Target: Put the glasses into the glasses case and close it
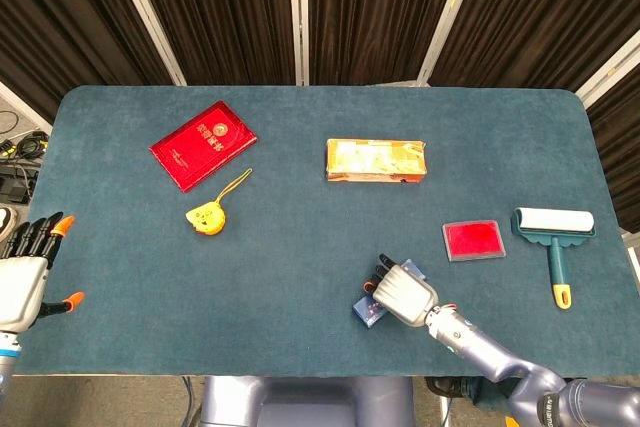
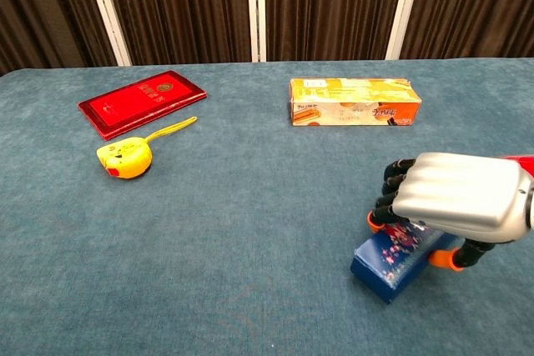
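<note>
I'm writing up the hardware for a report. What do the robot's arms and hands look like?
Each hand has a silver metal back, black fingers and orange fingertips: the right hand shows this in the chest view, the left hand at the head view's edge. The right arm is a smooth, jointed grey-silver tube. No cables are visible on it, but there is small printed lettering.

gold lettering on red booklet, print on orange box, both illegible
</note>
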